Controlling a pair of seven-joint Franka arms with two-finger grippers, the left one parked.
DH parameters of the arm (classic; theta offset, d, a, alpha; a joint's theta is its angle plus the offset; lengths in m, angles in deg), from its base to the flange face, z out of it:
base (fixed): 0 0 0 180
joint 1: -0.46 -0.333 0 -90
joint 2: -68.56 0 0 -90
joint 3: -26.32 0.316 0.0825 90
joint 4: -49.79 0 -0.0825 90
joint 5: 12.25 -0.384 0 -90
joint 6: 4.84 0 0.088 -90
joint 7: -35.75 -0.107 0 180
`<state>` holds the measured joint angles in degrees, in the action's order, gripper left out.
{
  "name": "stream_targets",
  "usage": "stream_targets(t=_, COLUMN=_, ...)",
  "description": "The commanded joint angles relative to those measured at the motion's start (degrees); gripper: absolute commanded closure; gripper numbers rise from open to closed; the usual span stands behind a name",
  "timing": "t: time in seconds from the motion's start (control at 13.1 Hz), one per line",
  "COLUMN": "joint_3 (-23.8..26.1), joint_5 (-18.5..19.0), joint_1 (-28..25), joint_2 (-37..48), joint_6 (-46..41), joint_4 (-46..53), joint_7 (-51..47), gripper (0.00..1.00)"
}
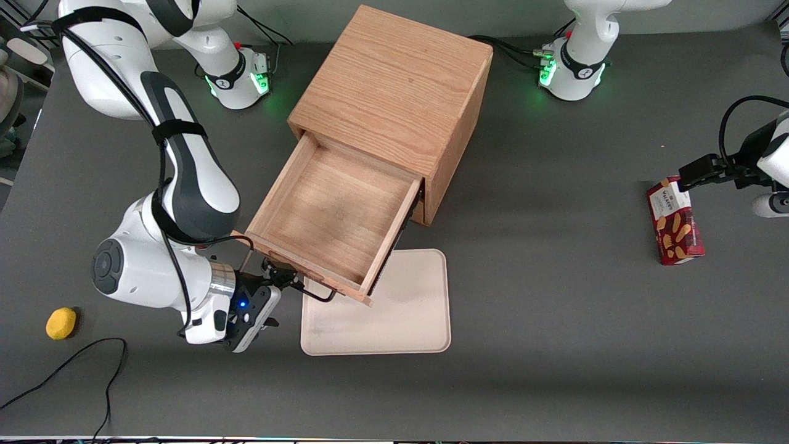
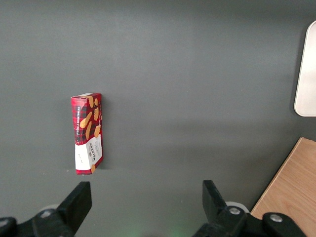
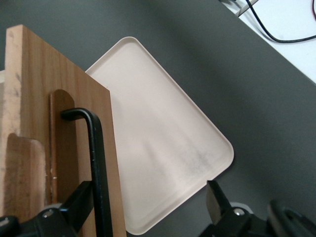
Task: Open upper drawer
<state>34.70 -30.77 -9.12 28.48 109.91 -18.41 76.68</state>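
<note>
Gripper at bar handle, fingers spread, upper drawer pulled out, lower drawer hidden.

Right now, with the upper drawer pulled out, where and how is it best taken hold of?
By the thin black bar handle on the upper drawer front, probably mid-span, coming from in front of the drawer. The bar stands off the wood, leaving room for a finger on each side of it. The tool is already at the handle, fingers spread open, one each side of the bar.
</note>
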Motion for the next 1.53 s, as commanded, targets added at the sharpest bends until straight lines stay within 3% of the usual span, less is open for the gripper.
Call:
stream_targets(t=0.0, joint_3=0.15, joint_5=-0.29, joint_1=1.05, joint_2=-0.97, joint_6=-4.34, joint_4=5.86, joint_7=0.82, gripper=0.0)
stream_targets(t=0.46, joint_3=-0.38, joint_5=-0.2, joint_1=2.19, joint_2=-0.1, joint_6=-14.71, joint_4=10.44, joint_7=0.47, gripper=0.0)
stream_targets(t=0.76, joint_3=-0.99, joint_5=0.67, joint_1=4.04, joint_2=4.9, joint_6=-26.22, joint_4=10.45, joint_7=0.38, gripper=0.0)
stream_targets(t=0.84, joint_3=-1.34, joint_5=1.89, joint_1=4.13, joint_2=6.31, joint_6=-28.34, joint_4=10.01, joint_7=0.38, gripper=0.0)
stream_targets(t=0.99, joint_3=-1.87, joint_5=10.48, joint_1=3.25, joint_2=9.12, joint_6=-35.52, joint_4=8.96, joint_7=-1.1, gripper=0.0)
stream_targets(t=1.15, joint_3=-1.87, joint_5=14.81, joint_1=3.43, joint_2=11.23, joint_6=-42.48, joint_4=6.86, joint_7=-6.45, gripper=0.0)
stream_targets(t=1.45, joint_3=-6.17, joint_5=14.91, joint_1=3.43, joint_2=25.63, joint_6=-41.98, joint_4=-8.77, joint_7=-6.74, gripper=0.0)
